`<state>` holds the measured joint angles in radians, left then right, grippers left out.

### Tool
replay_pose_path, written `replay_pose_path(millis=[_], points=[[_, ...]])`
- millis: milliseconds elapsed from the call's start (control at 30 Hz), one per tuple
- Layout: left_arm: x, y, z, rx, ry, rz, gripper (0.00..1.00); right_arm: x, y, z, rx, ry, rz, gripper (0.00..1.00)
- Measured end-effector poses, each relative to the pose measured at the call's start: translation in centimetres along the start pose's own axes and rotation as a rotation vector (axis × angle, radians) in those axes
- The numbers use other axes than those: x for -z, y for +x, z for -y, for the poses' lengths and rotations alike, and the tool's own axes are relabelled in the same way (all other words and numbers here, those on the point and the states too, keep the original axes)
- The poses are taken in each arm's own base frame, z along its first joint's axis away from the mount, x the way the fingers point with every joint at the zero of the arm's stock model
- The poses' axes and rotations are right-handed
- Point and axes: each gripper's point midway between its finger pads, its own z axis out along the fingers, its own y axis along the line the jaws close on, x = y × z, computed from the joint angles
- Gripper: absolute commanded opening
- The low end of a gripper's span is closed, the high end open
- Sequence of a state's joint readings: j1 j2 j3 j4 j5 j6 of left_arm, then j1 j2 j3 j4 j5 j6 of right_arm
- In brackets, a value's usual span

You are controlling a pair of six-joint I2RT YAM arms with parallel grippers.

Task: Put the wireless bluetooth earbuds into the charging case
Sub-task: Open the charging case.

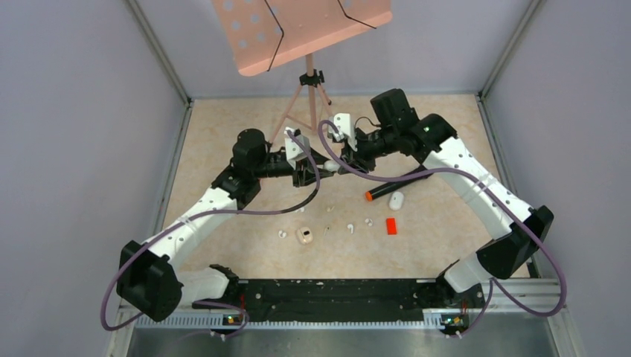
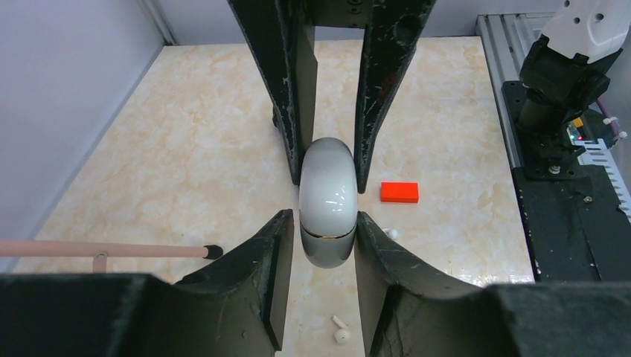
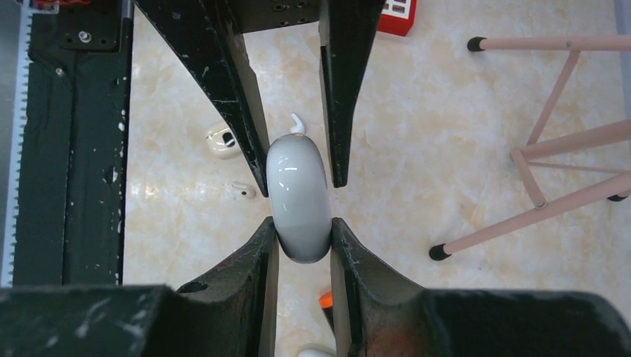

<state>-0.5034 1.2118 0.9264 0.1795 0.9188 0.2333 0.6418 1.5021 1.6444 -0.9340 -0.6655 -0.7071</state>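
Note:
A closed white charging case (image 1: 330, 165) hangs above the table, pinched at one end. My left gripper (image 1: 315, 171) is partly open around one end and my right gripper (image 1: 343, 160) is shut on the other. In the left wrist view the case (image 2: 327, 193) sits between my left fingers (image 2: 325, 224), with the right fingers (image 2: 379, 89) coming in from above. In the right wrist view the case (image 3: 299, 193) sits in my right gripper (image 3: 301, 230). Tiny white earbuds lie on the table (image 1: 282, 233) (image 1: 350, 228) (image 1: 368, 222). One shows below the case (image 2: 340, 332) and another has a stem (image 3: 298, 124).
An open case (image 1: 304, 236) lies front centre and also shows in the right wrist view (image 3: 222, 140). A second closed white case (image 1: 396, 199), a black pen with an orange tip (image 1: 387, 192) and a red block (image 1: 391, 225) lie to the right. A pink music stand (image 1: 309, 82) stands behind.

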Motion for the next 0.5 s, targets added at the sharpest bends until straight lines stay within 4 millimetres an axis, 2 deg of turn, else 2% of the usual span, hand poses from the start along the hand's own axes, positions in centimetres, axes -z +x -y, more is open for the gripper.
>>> replay_pose_path(millis=[133, 367, 433, 467, 500], points=[[-0.2, 0.7, -0.3, 0.029, -0.012, -0.011, 0.39, 0.0, 0.2, 0.2, 0.024, 0.019, -0.029, 0.00], [-0.4, 1.3, -0.4, 0.063, -0.021, -0.021, 0.18, -0.1, 0.8, 0.6, 0.030, 0.037, -0.057, 0.00], [-0.4, 1.3, -0.5, 0.066, -0.022, -0.019, 0.08, -0.1, 0.8, 0.6, 0.030, 0.038, -0.057, 0.00], [-0.4, 1.4, -0.4, 0.067, -0.022, -0.018, 0.04, -0.1, 0.8, 0.6, 0.029, 0.038, -0.058, 0.03], [-0.4, 1.4, -0.5, 0.067, -0.023, -0.017, 0.01, -0.1, 0.8, 0.6, 0.027, 0.038, -0.058, 0.14]])
